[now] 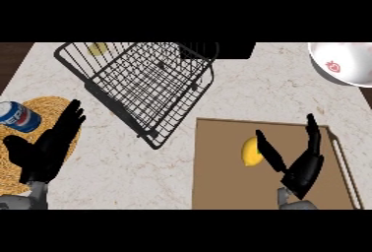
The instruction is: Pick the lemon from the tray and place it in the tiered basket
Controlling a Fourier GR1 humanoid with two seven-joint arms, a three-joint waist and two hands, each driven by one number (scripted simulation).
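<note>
The lemon (250, 151) sits on the brown tray (218, 187), just beside the thumb of the right hand (301, 167). That hand is wide open and holds nothing. The left hand (51, 145) rests open over the straw mat (44, 106). The lemon is round, so a bump from the thumb could roll it away. The tiered basket (145, 78) is well apart, so the carry is long.

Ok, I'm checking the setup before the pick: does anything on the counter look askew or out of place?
The tiered basket sits skewed, at an angle to the counter's edges and the tray. A soda can stands upright on the woven mat. The lemon rests on the tray, apparently normal.
</note>
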